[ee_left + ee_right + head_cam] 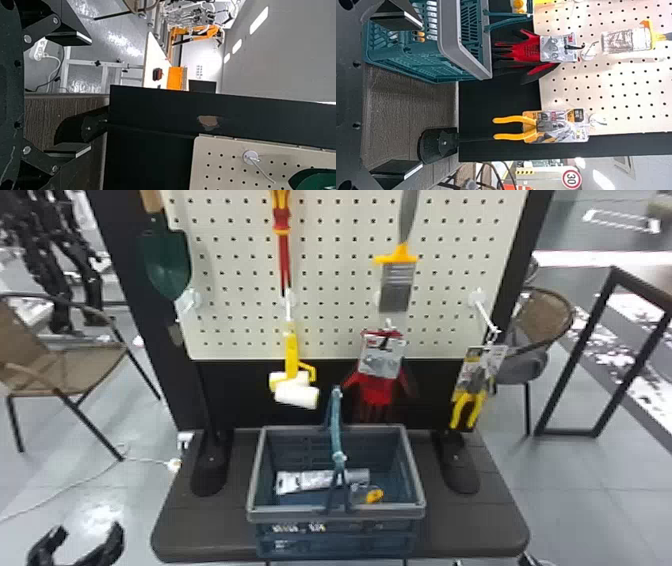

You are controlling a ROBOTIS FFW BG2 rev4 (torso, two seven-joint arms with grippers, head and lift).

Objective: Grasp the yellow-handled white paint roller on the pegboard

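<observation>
The head camera sits high and well back from the pegboard [345, 275], facing it squarely and tilted down, so the tabletop [480, 510] and basket [335, 510] in front of the pegboard fall in the lower frame. The right wrist camera rides low over the tabletop, near the pegboard and facing it. It shares the basket, red gloves [518, 51] and pliers [522, 126] with the head view. The left wrist camera sits low off the pegboard's side edge, looking past its black frame [237, 114]. It shares with the head view the pegboard corner by the green trowel [313, 180].
</observation>
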